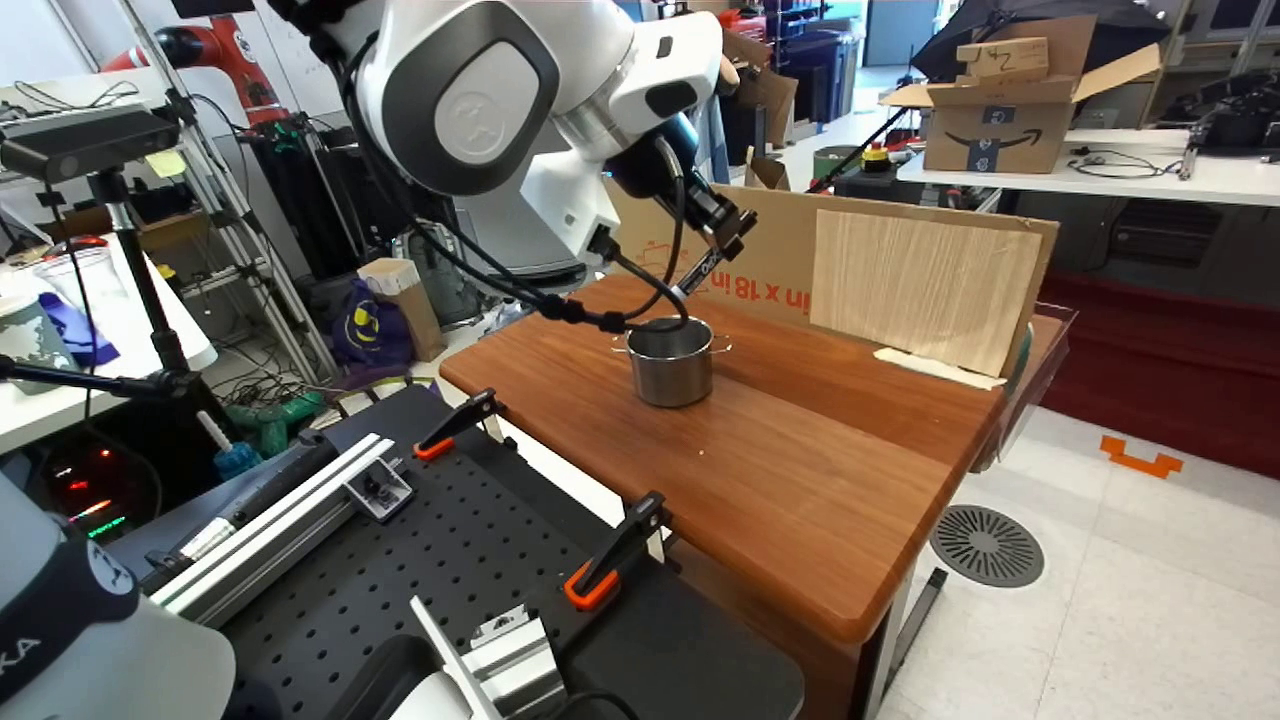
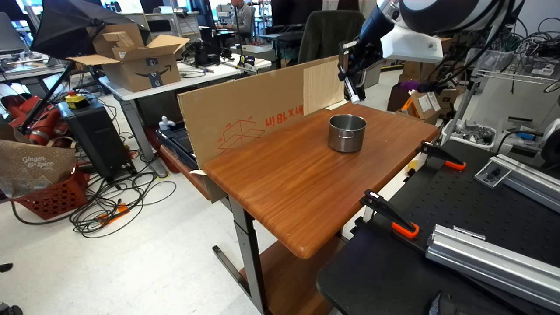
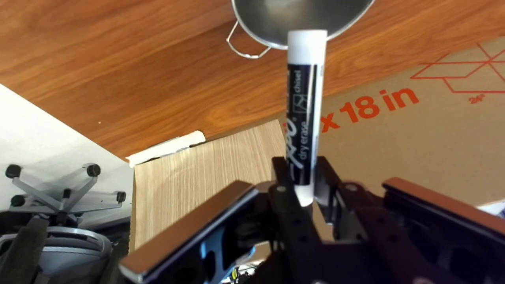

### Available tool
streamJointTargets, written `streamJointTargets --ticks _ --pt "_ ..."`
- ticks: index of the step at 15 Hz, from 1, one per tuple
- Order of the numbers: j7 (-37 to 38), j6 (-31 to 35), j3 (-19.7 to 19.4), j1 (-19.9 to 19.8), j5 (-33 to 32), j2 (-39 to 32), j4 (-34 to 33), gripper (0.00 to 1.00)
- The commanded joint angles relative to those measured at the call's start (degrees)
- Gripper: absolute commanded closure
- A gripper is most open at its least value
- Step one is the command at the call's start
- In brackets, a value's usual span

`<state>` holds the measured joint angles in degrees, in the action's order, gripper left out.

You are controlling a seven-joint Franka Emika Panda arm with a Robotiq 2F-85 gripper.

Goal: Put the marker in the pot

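My gripper [image 3: 302,167] is shut on one end of the marker [image 3: 303,106], a slim black pen with white ends. The marker sticks out of the fingertips, its white end pointing toward the pot [image 3: 272,17] in the wrist view. The silvery metal pot stands upright on the wooden table in both exterior views [image 1: 672,375] [image 2: 345,138]. The gripper [image 1: 728,232] is above the table. The marker [image 1: 698,272] is tilted, its lower end above the pot's rim height. The marker also shows below the gripper [image 2: 351,91] in an exterior view. The pot's floor is mostly hidden.
A cardboard panel [image 2: 258,113] stands upright along the wooden table's [image 1: 820,480] edge, with a light wood-grain sheet [image 1: 920,285] on it. Black and orange clamps [image 1: 620,550] sit at the edge of the black pegboard table [image 1: 440,540].
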<state>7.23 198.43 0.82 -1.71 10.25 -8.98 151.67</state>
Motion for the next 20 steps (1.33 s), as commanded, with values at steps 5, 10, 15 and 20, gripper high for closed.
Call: streamJointTargets --ticks 5,10,15,20 --pt "-4.2 -0.4 -5.0 6.1 6.1 -1.6 -2.9 0.95" --pt "-4.3 -0.6 -7.0 9.0 7.6 -4.5 -2.0 0.95" --pt "-3.5 -0.6 -7.9 10.9 7.5 -6.9 -1.6 0.95" --pt "-3.5 -0.6 -8.8 12.7 7.7 -8.0 -2.0 0.95"
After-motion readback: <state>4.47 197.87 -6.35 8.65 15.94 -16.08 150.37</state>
